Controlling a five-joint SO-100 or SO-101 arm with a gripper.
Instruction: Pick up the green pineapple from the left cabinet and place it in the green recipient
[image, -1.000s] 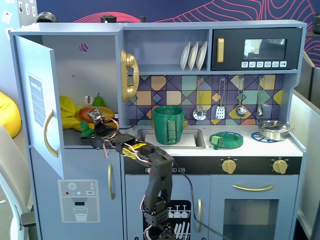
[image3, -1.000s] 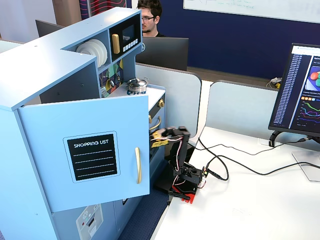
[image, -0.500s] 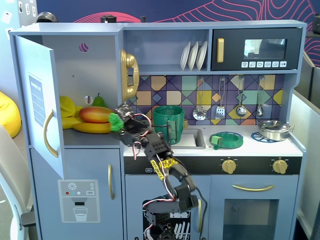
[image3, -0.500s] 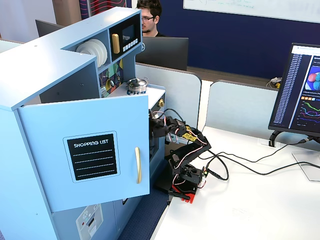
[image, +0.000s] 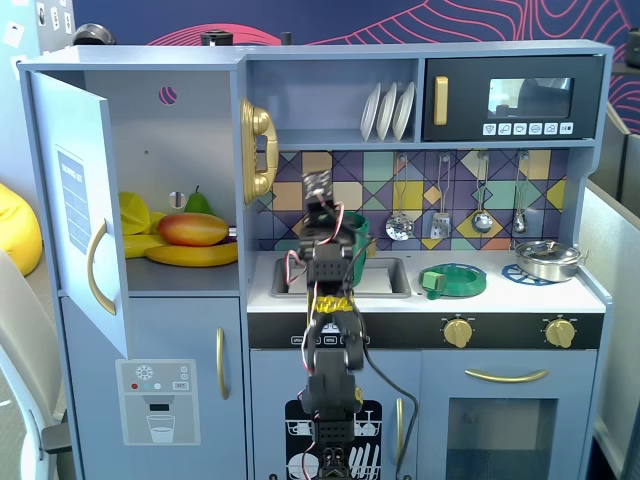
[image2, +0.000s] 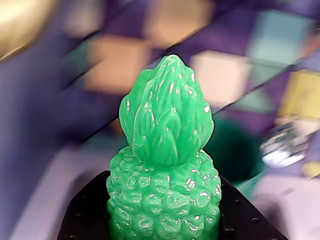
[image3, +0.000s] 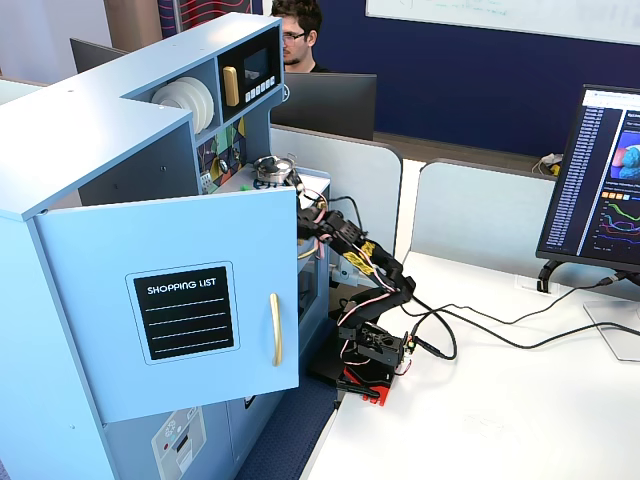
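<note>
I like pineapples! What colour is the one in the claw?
All bright green, body and leaves; the green pineapple shows best in the wrist view.

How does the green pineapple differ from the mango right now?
The green pineapple is all green and bumpy with a leaf crown; the mango is smooth, red-orange.
The pineapple sits gripped in the gripper; the mango lies inside the left cabinet on a banana.
Both are glossy toy fruit.

A glossy green pineapple (image2: 164, 170) stands upright between black gripper pads, crown up. Behind the arm sits the dark-green recipient (image: 361, 232); the left cabinet (image: 172, 150) stands open, door (image: 80, 210) swung wide.
</note>
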